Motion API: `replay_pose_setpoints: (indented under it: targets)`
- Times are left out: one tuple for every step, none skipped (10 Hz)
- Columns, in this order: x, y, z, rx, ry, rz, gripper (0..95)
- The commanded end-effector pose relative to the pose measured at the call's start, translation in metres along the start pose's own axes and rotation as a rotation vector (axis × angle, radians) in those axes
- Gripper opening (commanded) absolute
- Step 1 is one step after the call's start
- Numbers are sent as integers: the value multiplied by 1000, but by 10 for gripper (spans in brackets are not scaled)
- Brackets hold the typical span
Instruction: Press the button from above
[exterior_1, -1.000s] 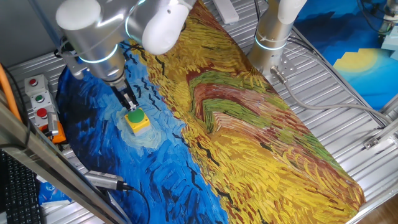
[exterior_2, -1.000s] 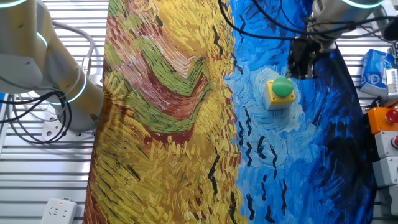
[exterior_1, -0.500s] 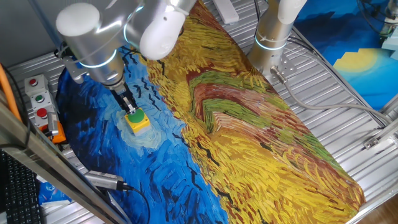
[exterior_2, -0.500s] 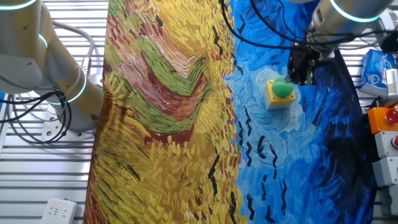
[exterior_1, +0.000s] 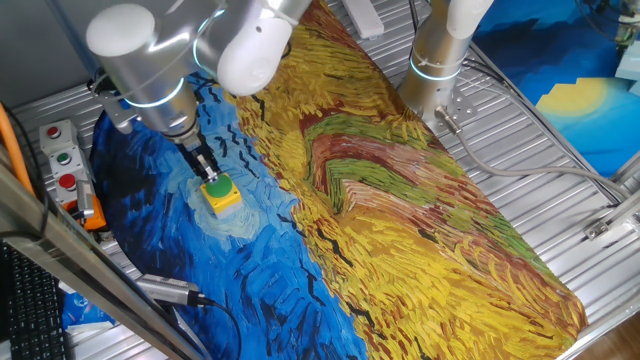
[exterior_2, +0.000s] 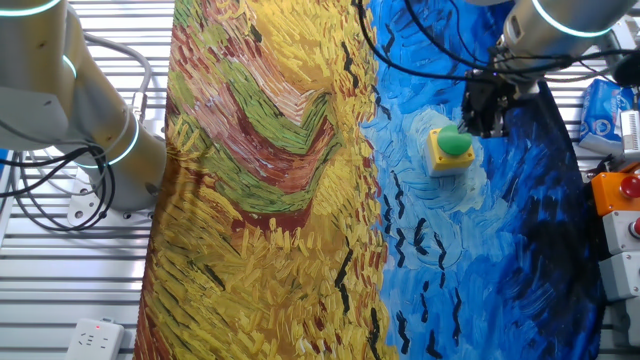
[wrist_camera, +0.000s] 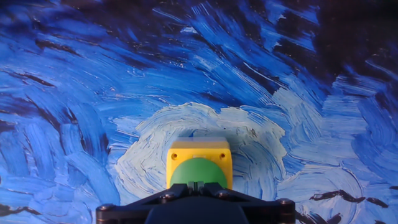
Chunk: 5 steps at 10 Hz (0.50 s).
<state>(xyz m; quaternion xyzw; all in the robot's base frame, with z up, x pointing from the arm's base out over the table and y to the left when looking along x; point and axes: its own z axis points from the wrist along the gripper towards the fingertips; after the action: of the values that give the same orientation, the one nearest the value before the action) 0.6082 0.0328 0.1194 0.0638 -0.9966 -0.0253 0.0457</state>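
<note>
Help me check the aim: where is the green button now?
The button sits on the blue part of the painted cloth, directly under the hand, right of the grey control box in one fixed view.

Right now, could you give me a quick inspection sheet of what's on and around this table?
Surface: painted cloth, blue swirls one side, yellow the other, over a ribbed metal table.
Job's things: green button on a yellow box, standing on the blue part.
Clutter: nothing seen on the cloth.
Grippers: gripper right over the button's dome; finger gap not visible.
Cables: black cables above the blue cloth.
Surroundings: second robot arm; grey control box with red and green buttons; white power strip.
</note>
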Motion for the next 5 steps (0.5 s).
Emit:
replay_pose_setpoints:
  targets:
    - [1,-1,4,1,-2,-2,0]
    - [1,-1,6,1,-3,-3,0]
    - [1,-1,7,1,-3,-2,0]
    - [1,-1,8,0,-3,-3,0]
    - [1,-1,8,-2,-4,-3,0]
